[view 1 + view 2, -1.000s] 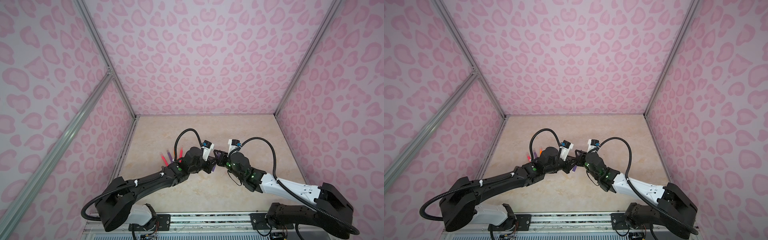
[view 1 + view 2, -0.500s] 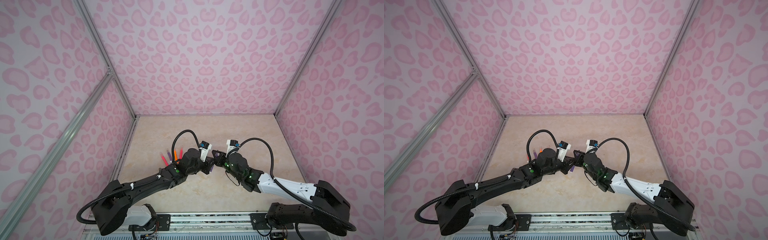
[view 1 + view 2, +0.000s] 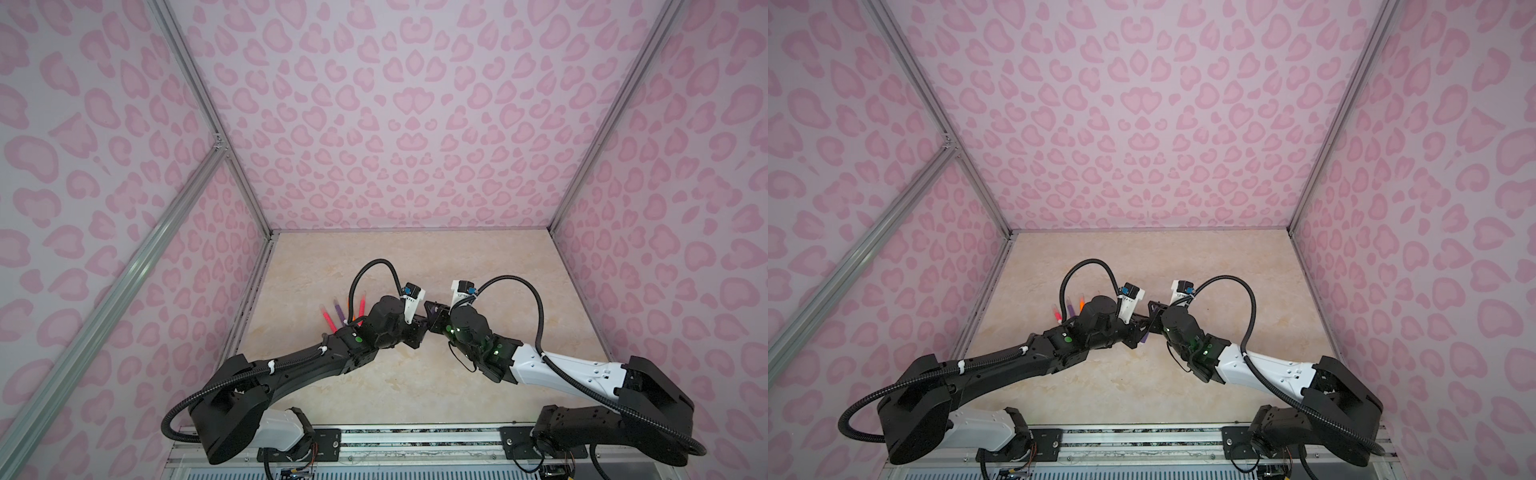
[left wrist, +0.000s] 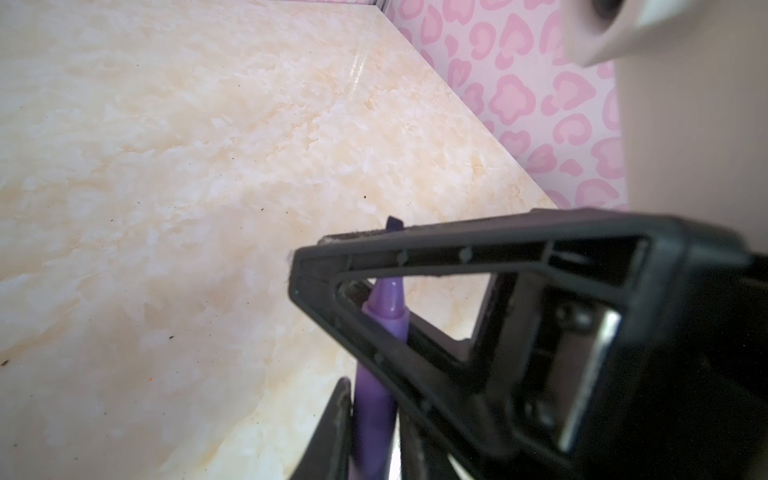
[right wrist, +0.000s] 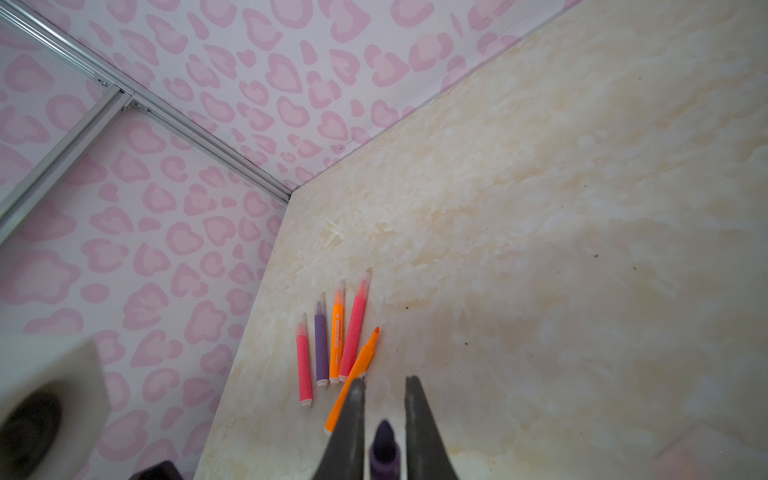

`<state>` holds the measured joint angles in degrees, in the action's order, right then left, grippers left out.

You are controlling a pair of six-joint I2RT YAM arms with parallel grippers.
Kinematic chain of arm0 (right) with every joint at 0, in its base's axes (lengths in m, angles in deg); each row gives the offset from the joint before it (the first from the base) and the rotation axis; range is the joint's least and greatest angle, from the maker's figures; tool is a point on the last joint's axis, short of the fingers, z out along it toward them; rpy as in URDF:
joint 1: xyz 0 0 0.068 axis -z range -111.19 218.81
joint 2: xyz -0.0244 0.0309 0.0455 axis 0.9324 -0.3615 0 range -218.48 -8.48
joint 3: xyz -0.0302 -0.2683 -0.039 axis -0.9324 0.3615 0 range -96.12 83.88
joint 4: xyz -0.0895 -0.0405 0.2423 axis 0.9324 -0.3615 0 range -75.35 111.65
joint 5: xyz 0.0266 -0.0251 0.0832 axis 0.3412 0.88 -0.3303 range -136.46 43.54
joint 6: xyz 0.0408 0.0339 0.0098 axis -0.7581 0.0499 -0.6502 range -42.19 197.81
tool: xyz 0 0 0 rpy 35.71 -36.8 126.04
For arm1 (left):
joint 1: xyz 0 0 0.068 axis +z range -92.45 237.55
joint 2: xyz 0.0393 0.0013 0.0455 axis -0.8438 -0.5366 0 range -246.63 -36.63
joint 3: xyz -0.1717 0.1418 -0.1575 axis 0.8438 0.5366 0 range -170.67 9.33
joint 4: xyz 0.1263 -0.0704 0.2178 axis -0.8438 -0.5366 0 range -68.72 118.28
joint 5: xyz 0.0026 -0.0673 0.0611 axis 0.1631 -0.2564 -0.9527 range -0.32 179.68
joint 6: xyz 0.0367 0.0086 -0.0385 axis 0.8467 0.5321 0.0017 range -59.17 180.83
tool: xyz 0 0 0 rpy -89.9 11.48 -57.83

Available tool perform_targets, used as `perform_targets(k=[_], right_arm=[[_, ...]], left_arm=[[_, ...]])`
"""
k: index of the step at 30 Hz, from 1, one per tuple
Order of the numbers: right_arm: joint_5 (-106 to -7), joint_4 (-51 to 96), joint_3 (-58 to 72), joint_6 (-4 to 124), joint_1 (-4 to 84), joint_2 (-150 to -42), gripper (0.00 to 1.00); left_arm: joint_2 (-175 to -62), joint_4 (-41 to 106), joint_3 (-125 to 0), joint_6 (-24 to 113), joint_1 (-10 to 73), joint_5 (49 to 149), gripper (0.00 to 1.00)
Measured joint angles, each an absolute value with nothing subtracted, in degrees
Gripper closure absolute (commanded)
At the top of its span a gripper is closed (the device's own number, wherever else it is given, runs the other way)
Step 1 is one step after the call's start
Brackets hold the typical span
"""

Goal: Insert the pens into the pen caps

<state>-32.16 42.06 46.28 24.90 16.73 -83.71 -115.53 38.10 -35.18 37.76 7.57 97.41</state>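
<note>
A beige, marble-patterned counter [image 3: 415, 257] fills the floor of the enclosure, its surface dotted with tiny dark specks [image 4: 365, 196] in the left wrist view. Walls printed with a pink leopard-and-heart pattern rise from its far edge [image 3: 395, 104], left edge [image 3: 62, 166] and right edge [image 3: 685, 166]. Aluminium posts stand at the far left corner [image 3: 208, 124] and the far right corner [image 3: 615, 112]. A slanted aluminium bar [image 3: 124, 270] crosses the left wall. A metal rail [image 3: 415, 440] runs along the counter's near edge.
</note>
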Motion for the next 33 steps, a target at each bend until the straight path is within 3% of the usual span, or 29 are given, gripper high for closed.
perform_targets(k=[7,12,14,19,23,25,33], right_arm=[[-32.62,43.59,46.17,24.88,16.34,-83.71,1.00],[-32.99,43.91,46.17,25.16,16.27,-83.71,0.99],[-32.94,43.94,46.17,25.54,16.21,-83.71,0.92],[-32.90,43.94,45.71,25.40,16.10,-83.57,0.71],[-33.42,42.69,45.60,25.54,15.86,-82.46,0.62],[-33.60,41.66,45.60,25.56,15.53,-81.26,0.51],[-27.72,31.26,48.11,25.95,15.86,-71.95,0.44]], left_arm=[[-115.85,37.42,-35.27,37.30,7.57,97.39,0.74],[-115.81,37.47,-35.27,37.23,7.51,98.24,0.91],[-115.77,37.49,-35.24,37.10,7.51,98.30,0.96],[-114.35,37.62,-34.67,36.90,7.51,96.60,0.97],[-111.81,39.06,-32.77,36.60,7.31,92.82,0.97],[-109.45,40.29,-30.78,36.51,7.18,91.59,0.97],[-99.64,47.19,-22.26,38.74,7.27,81.39,0.97]])
